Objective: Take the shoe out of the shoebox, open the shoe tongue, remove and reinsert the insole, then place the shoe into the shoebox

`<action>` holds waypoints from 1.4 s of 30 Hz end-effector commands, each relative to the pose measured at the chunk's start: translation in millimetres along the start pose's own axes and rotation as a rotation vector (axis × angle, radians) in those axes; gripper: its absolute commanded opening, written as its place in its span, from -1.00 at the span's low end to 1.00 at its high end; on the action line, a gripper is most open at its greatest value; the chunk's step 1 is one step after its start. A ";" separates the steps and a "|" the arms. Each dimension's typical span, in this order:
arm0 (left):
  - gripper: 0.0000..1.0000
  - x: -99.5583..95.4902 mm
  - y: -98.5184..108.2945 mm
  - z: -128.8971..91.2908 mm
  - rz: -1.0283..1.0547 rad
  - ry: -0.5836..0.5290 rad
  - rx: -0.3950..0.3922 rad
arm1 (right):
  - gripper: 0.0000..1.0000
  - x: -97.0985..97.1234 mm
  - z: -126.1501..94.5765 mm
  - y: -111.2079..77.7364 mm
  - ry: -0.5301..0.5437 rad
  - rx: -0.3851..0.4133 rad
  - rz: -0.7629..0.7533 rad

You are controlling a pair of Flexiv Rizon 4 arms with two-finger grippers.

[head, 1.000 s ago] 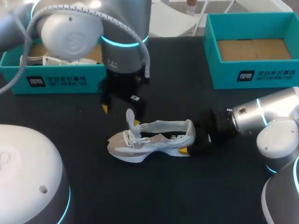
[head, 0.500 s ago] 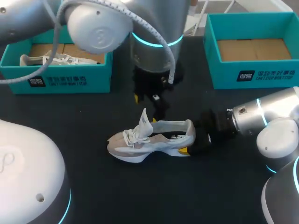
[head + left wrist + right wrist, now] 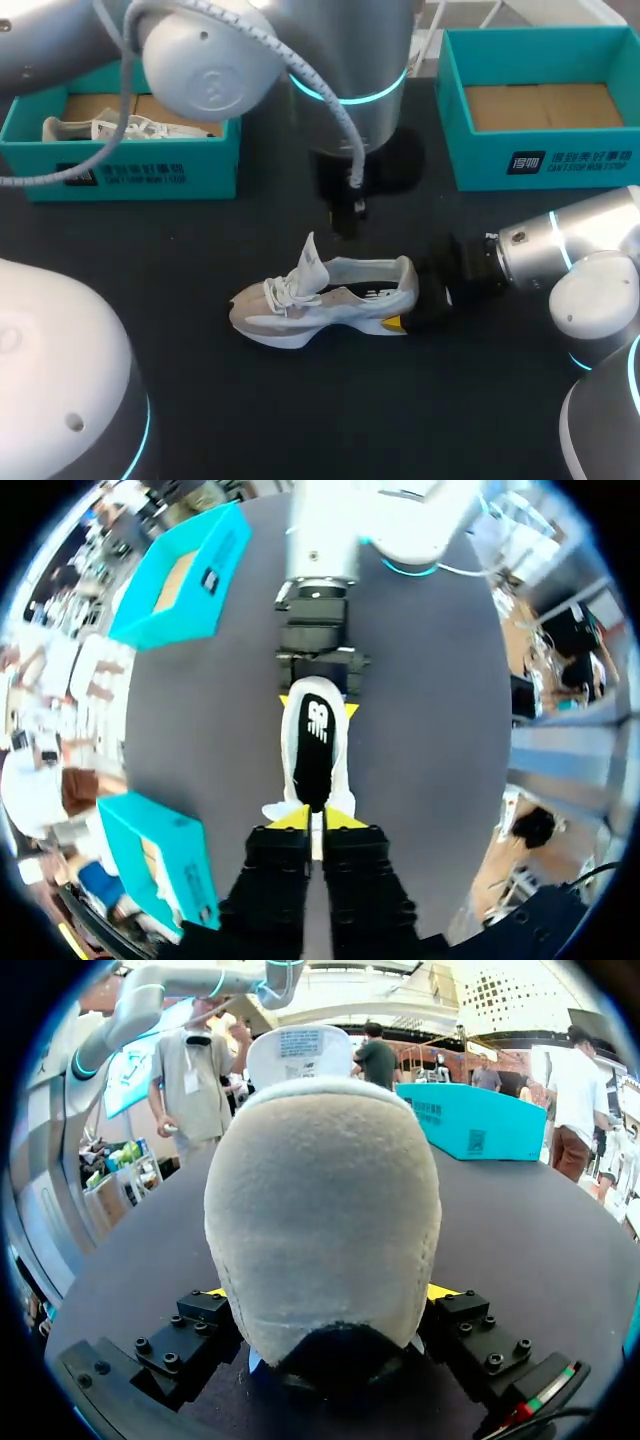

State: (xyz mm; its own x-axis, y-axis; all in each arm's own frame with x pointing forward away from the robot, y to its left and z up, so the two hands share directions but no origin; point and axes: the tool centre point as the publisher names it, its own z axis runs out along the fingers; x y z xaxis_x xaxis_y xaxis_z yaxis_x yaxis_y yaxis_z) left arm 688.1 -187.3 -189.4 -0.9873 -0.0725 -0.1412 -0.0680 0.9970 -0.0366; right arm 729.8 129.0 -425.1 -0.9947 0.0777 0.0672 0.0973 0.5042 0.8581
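The sneaker sits on the counter, its heel clamped between the right tool's fingers. Directly under the left tool (fingers narrowed, holding nothing) lies the insole. That tool should spread slightly, descend behind the raised tongue and pinch one edge.

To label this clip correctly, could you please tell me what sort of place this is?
Probably a robot test bench for shoe handling: a black table holds two teal shoeboxes and a white shoe, and two robot arms hang over it, the right end effector gripping the shoe's heel.
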 end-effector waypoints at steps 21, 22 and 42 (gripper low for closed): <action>-1.00 5.1 4.4 93.0 0.373 0.201 0.108 | -1.00 -0.5 5.9 -2.4 0.000 0.001 0.000; -1.00 5.0 4.7 99.9 0.376 0.210 0.106 | -1.00 -0.5 5.9 -2.4 0.000 0.001 0.000; -1.00 -4.9 3.8 113.9 0.366 0.201 0.200 | -1.00 -0.5 5.9 -2.4 0.000 0.001 0.000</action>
State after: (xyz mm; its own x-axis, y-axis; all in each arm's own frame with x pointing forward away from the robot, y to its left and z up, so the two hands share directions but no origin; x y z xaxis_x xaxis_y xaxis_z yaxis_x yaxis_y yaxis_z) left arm 710.2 -190.7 -305.9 -0.9509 0.3087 0.0197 0.2979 0.9309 -0.2114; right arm 729.8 129.0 -425.1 -0.9947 0.0778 0.0672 0.0974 0.5043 0.8580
